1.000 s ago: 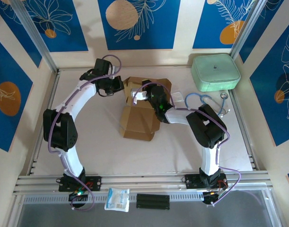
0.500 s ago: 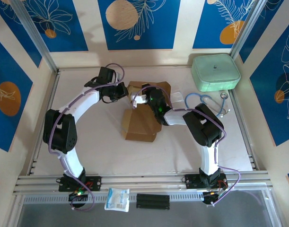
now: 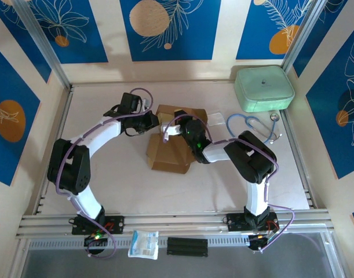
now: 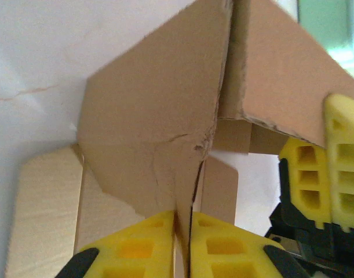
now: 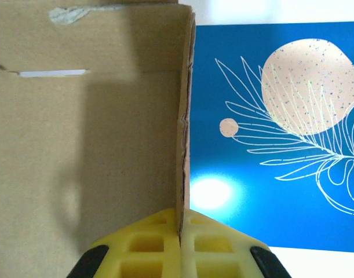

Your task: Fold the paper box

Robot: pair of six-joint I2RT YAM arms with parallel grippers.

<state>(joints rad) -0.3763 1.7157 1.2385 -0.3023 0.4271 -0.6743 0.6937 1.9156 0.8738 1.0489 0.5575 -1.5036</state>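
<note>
The paper box [image 3: 170, 155] is brown cardboard, partly folded, lying mid-table with its rear flaps raised. My left gripper [image 3: 155, 121] meets those flaps from the left. In the left wrist view it [image 4: 183, 215] is shut on a thin upright edge of the paper box [image 4: 153, 127]. My right gripper [image 3: 175, 125] comes in from the right. In the right wrist view it [image 5: 180, 214] is shut on the edge of a standing wall of the paper box [image 5: 95, 145]. The right gripper's yellow fingers [image 4: 321, 174] show close behind the flap in the left wrist view.
A mint-green rounded case [image 3: 263, 88] sits at the back right, with a stethoscope [image 3: 255, 124] in front of it. A white packet [image 3: 143, 244] and a black bar [image 3: 187, 246] lie on the near rail. Blue patterned walls close in the table.
My left gripper has swung right and nearer, staying on the rear flap. The right gripper shifted slightly nearer. The raised flaps have come closer together over the box.
</note>
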